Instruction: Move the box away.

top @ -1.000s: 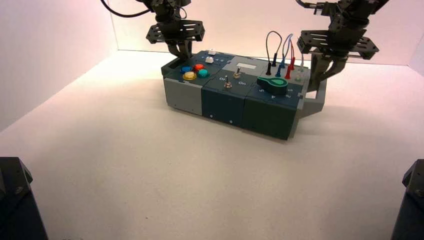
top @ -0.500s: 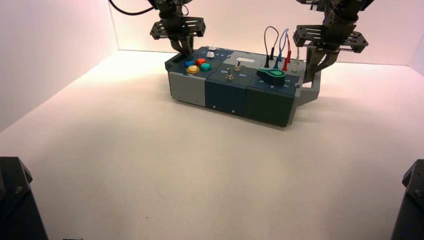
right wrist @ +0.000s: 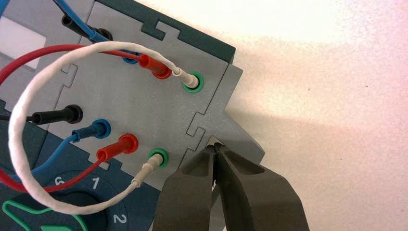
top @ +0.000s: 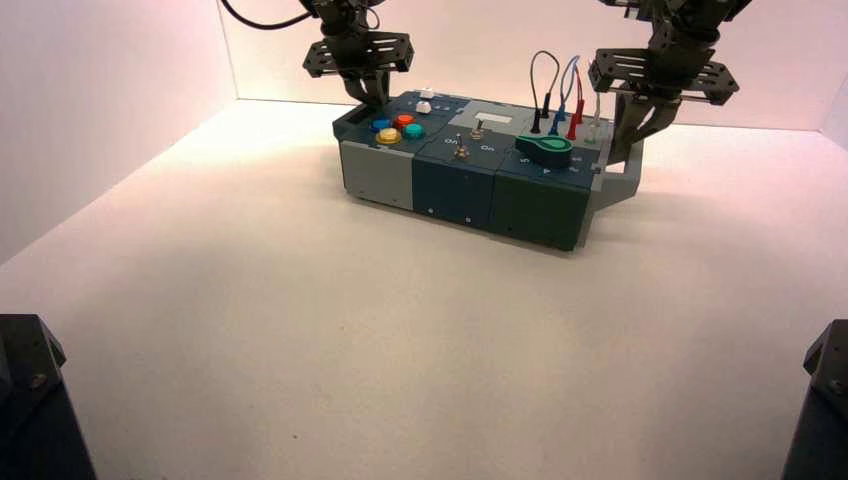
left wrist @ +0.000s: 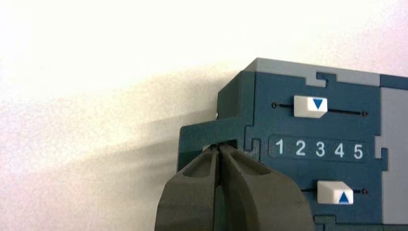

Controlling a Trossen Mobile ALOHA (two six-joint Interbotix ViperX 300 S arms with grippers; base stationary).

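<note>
The long teal and grey box [top: 470,190] stands far back on the white table, with its coloured buttons [top: 397,128] at the left end and its green dial [top: 545,150] and looped wires [top: 560,90] at the right. My left gripper [top: 372,98] is shut at the teal left end handle [left wrist: 202,137], fingertips together at its slot [left wrist: 219,147]. My right gripper [top: 622,150] is shut at the grey right end handle [right wrist: 243,142], tips together in its opening [right wrist: 215,147]. The left wrist view shows two white sliders [left wrist: 310,106] beside a 1 to 5 scale.
The back wall [top: 480,50] rises close behind the box and the left wall [top: 100,100] stands at the side. Two plain black blocks sit at the near corners [top: 30,400] [top: 820,400]. White table [top: 400,330] lies between them and the box.
The box has moved away toward the back wall with both grippers pushing at its end handles. Most of the travel came first; the last half second shows only a slight shift.
</note>
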